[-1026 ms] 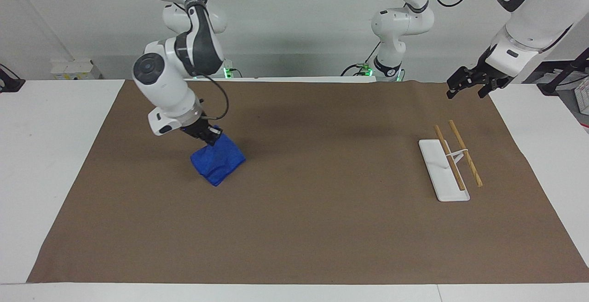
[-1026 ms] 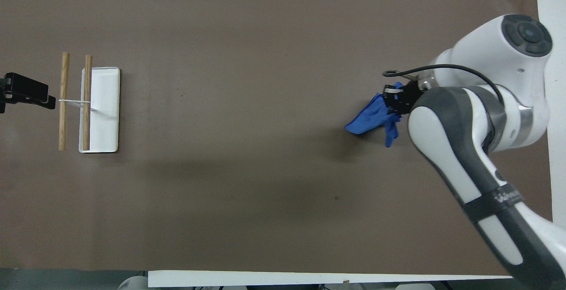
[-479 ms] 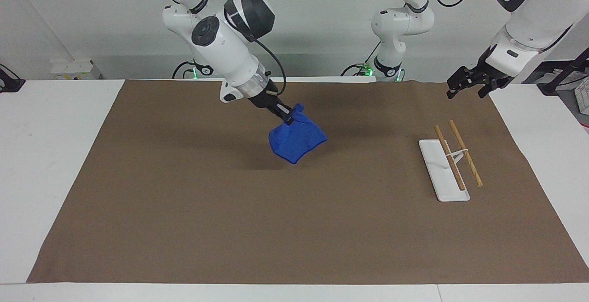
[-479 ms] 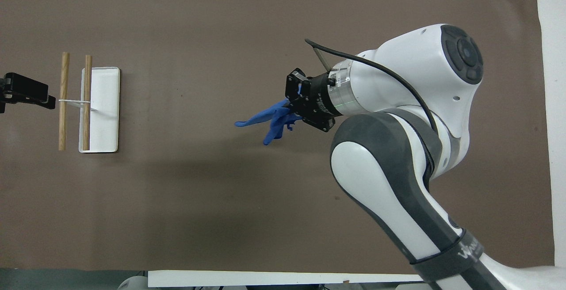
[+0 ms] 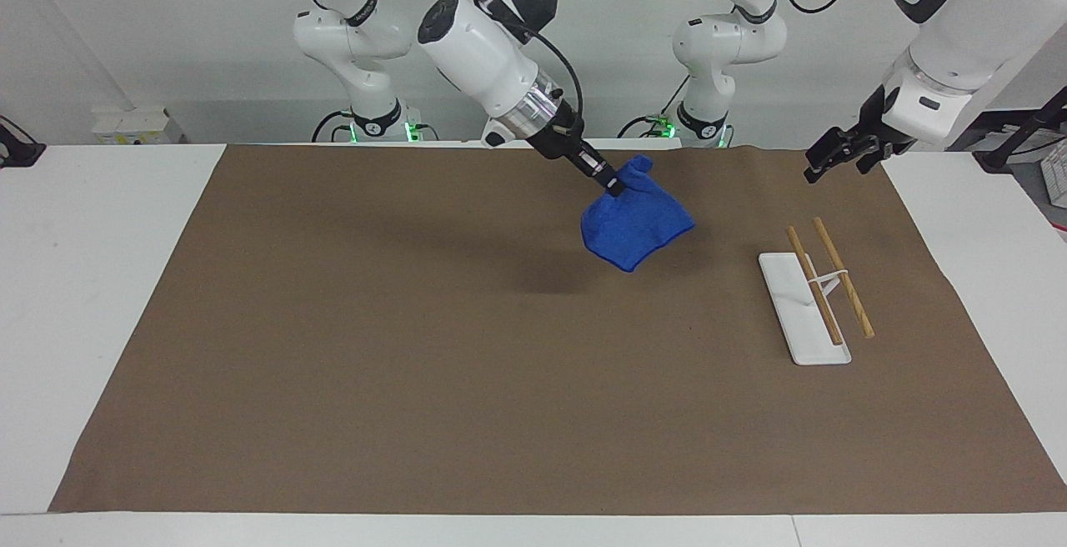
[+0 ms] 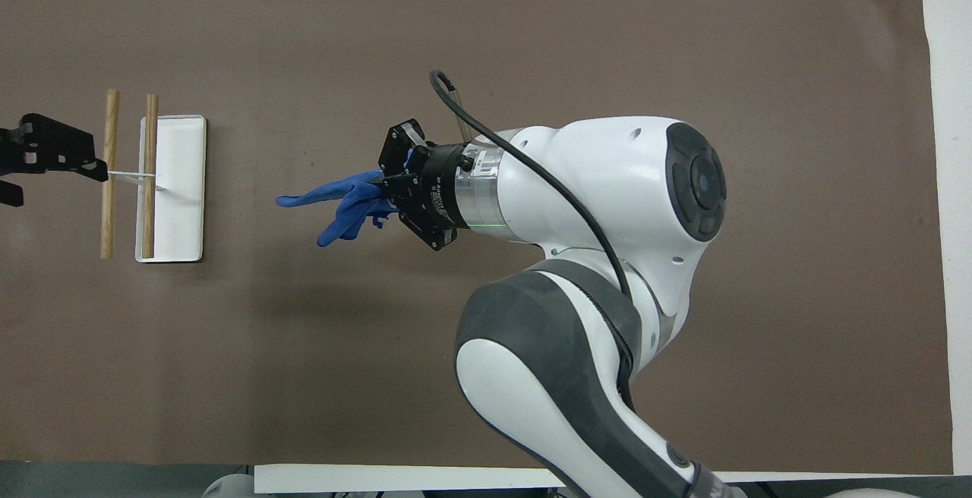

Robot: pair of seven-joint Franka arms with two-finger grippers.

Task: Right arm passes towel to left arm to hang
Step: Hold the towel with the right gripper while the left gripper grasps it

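Note:
The blue towel (image 5: 637,224) (image 6: 334,200) hangs bunched in the air over the brown mat, clear of it. My right gripper (image 5: 611,187) (image 6: 385,193) is shut on the towel's upper edge, and the cloth droops below it toward the left arm's end. The right arm (image 5: 488,59) reaches out over the middle of the mat. My left gripper (image 5: 844,155) (image 6: 45,160) hovers open and empty over the mat's edge at the left arm's end, above and beside the rack. The left arm (image 5: 946,63) waits there.
A white rack (image 5: 803,307) (image 6: 171,187) with two wooden bars (image 5: 842,277) (image 6: 110,171) stands on the brown mat (image 5: 467,380) near the left arm's end. White table (image 5: 92,297) borders the mat on both ends.
The right arm has lifted the towel off the mat and swung it across the mat toward the rack and the left gripper. The left gripper has shifted only slightly.

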